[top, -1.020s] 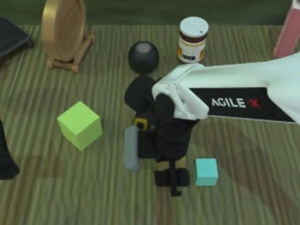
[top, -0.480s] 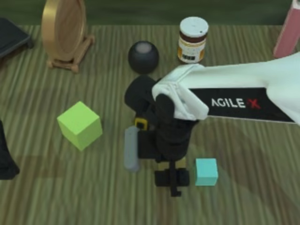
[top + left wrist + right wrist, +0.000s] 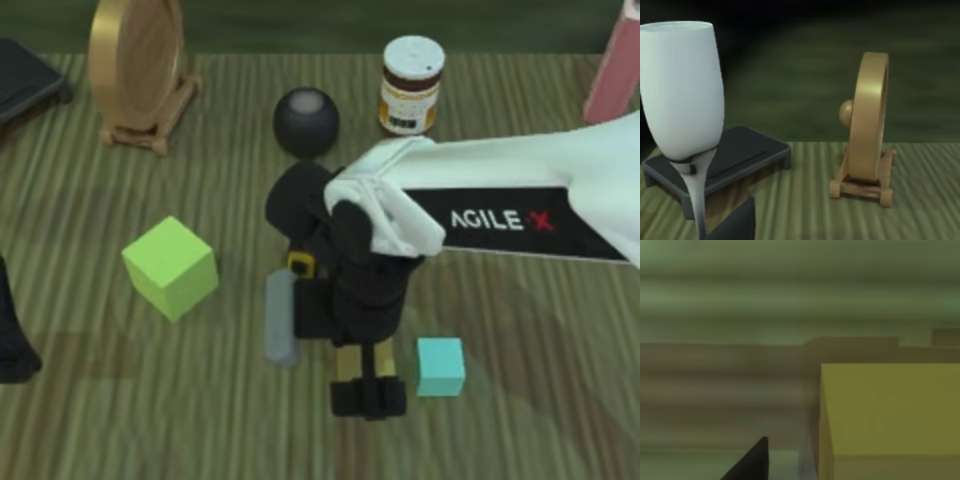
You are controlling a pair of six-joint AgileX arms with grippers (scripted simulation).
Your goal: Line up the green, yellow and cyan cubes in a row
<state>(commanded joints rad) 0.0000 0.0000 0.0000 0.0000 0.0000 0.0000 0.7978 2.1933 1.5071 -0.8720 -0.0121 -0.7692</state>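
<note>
The lime-green cube (image 3: 170, 266) sits alone on the left of the table. The small cyan cube (image 3: 440, 366) lies at front centre. Just left of it is the yellow cube (image 3: 349, 362), mostly hidden under my right gripper (image 3: 368, 392), which hangs over it, open, its fingers spread on either side. In the right wrist view the yellow cube (image 3: 890, 410) rests on the table, with a gap between it and the one dark fingertip (image 3: 754, 460) that shows. My left gripper (image 3: 12, 345) is parked at the left edge, open and empty.
A black-and-yellow piece and a grey bar (image 3: 281, 318) are parts of the right arm's wrist. Along the back stand a wooden ring on a stand (image 3: 138, 70), a black ball (image 3: 306, 121), a jar (image 3: 410, 86) and a pink object (image 3: 615, 65).
The right gripper's fingers have spread apart over the yellow cube, and more yellow shows beneath the wrist. The arm, the green cube and the cyan cube have stayed put.
</note>
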